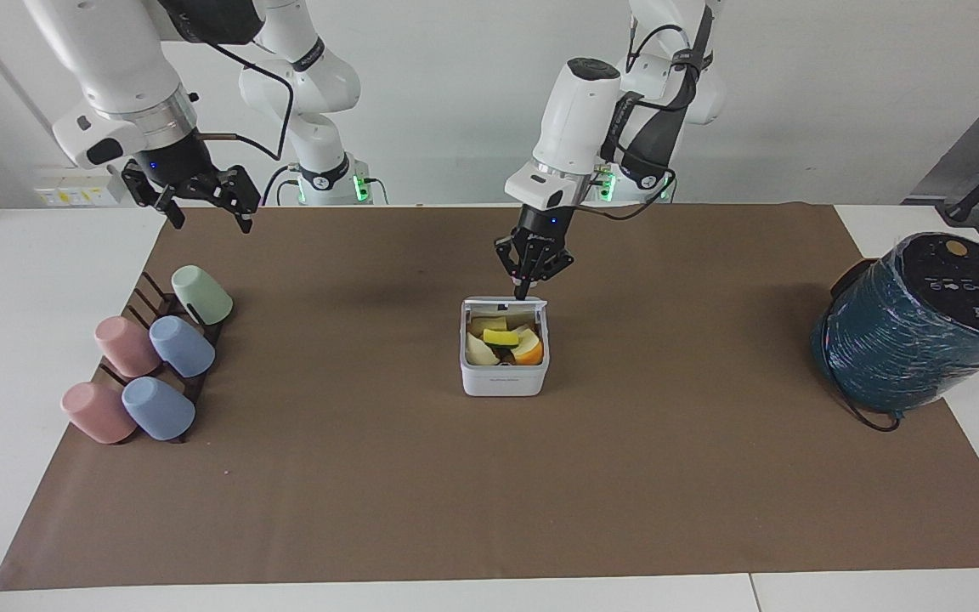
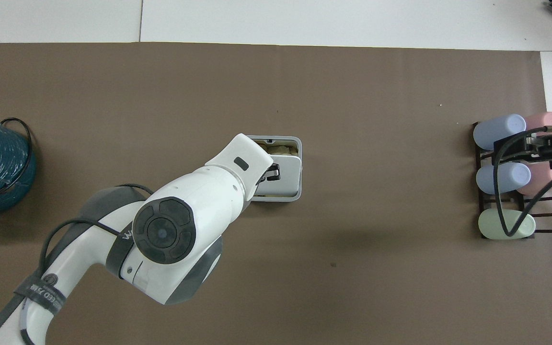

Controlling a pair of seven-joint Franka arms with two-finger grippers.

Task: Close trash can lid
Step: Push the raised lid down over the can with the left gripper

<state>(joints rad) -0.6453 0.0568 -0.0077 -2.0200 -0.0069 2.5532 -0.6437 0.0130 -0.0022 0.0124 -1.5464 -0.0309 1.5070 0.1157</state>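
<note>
The white trash can [image 1: 504, 379] stands in the middle of the brown mat, with food scraps inside. Its lid [image 1: 502, 303] hangs on the hinge at the edge nearer the robots and tilts down over the opening, partly shut. My left gripper [image 1: 524, 289] is shut, and its tips press on the lid's raised edge. In the overhead view the lid [image 2: 289, 175] covers most of the can [image 2: 300, 143], and the left gripper [image 2: 272, 172] is over it. My right gripper [image 1: 207, 212] is open and empty, waiting in the air over the cup rack.
A dark rack of pastel cups [image 1: 158, 357] stands upright at the right arm's end of the table. A large teal wrapped cylinder [image 1: 914, 323] with a black cable stands at the left arm's end. The brown mat [image 1: 489, 493] covers the table.
</note>
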